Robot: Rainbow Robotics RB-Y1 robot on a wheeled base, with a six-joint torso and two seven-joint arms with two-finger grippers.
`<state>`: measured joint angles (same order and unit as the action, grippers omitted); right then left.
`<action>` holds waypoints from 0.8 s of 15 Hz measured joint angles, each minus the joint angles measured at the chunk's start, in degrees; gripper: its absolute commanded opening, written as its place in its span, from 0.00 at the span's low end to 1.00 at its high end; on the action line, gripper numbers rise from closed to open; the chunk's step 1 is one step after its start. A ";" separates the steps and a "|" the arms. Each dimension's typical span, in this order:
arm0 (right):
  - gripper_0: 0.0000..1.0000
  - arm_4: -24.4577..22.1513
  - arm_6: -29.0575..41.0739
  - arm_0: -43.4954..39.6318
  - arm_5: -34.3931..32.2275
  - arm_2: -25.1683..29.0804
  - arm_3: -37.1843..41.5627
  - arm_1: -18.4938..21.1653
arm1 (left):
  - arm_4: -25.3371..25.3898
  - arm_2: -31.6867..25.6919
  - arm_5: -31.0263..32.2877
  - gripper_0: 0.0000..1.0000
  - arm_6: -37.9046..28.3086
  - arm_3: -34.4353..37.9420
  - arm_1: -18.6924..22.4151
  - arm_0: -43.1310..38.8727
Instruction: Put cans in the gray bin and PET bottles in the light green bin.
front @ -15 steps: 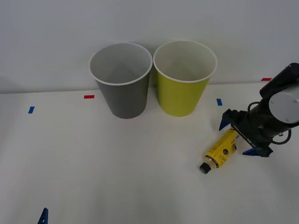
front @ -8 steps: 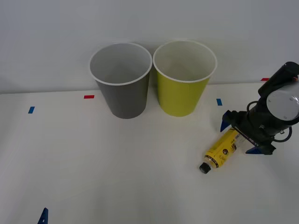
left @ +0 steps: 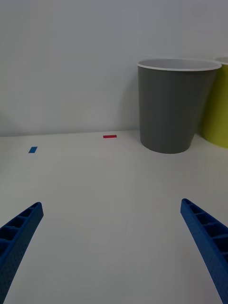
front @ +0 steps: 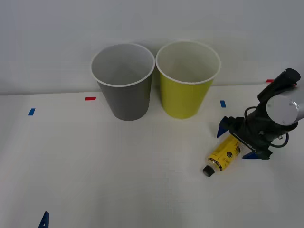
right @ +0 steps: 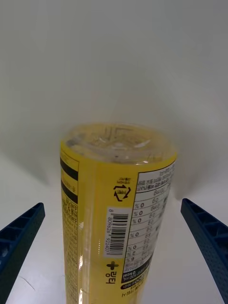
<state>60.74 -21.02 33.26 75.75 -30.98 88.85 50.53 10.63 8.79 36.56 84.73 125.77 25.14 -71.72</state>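
Observation:
A PET bottle (front: 224,153) with a yellow label and black cap lies on its side on the white table, cap toward me. My right gripper (front: 236,143) is open and straddles the bottle's base end, one blue finger on each side. In the right wrist view the bottle (right: 114,213) lies between the fingers (right: 19,242) without touching them. The gray bin (front: 126,97) and the light green bin (front: 184,97) stand upright side by side at the back. My left gripper (left: 114,256) is open high above the table's near left, its fingertip (front: 43,220) showing. Cans are out of view.
Small blue and red tape marks (front: 90,98) dot the table near the back wall. The gray bin (left: 173,109) stands ahead of the left gripper, with bare tabletop (front: 118,171) between them.
My right gripper has slid a little to the left along the bottle, so its fingers now reach further past the base. The bottle and the left arm have not moved.

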 measured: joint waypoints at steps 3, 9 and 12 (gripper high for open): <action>1.00 0.39 -3.58 0.86 -0.86 -0.67 -1.23 0.48 | 0.00 0.00 0.00 1.00 0.00 0.00 0.00 0.00; 1.00 0.50 -7.66 1.52 -0.68 -1.05 -3.82 0.71 | 0.00 0.00 0.00 1.00 0.00 0.00 0.00 0.00; 1.00 0.47 -7.64 1.51 -0.70 -1.10 -3.88 0.20 | 0.00 0.00 0.00 1.00 0.00 0.00 0.00 0.00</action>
<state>61.20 -28.65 34.78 75.06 -32.08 84.97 50.73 10.63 8.79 36.56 84.73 125.77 25.14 -71.72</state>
